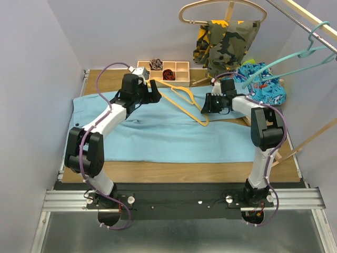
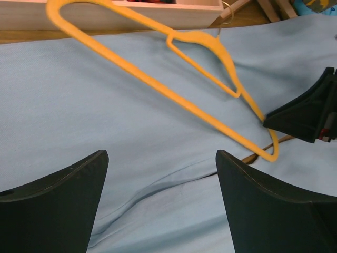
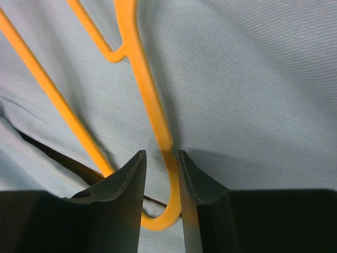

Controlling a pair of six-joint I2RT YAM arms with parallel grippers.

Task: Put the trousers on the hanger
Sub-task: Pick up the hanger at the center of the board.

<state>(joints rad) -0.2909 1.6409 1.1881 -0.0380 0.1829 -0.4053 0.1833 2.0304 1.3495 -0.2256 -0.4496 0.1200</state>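
The light sky-blue trousers (image 1: 158, 132) lie spread flat across the table and fill the left wrist view (image 2: 105, 105) and the right wrist view (image 3: 253, 79). The teal hanger (image 1: 295, 60) hangs from the rail at the upper right, away from both grippers. A yellow hanger (image 1: 181, 103) lies on the trousers (image 2: 158, 84). My right gripper (image 1: 208, 108) (image 3: 161, 154) has its jaws narrowly open around the end of the yellow hanger's arm (image 3: 171, 174), which touches the right finger. My left gripper (image 1: 152, 89) (image 2: 160, 155) is wide open and empty over the trousers.
A compartmented wooden box (image 1: 163, 71) (image 2: 105, 16) stands behind the trousers. A pale wooden hanger (image 1: 221, 8) carries a camouflage garment (image 1: 226, 42) at the back. A blue shark-print cloth (image 1: 266, 87) lies at the back right. A metal rail (image 1: 305, 21) crosses the top right.
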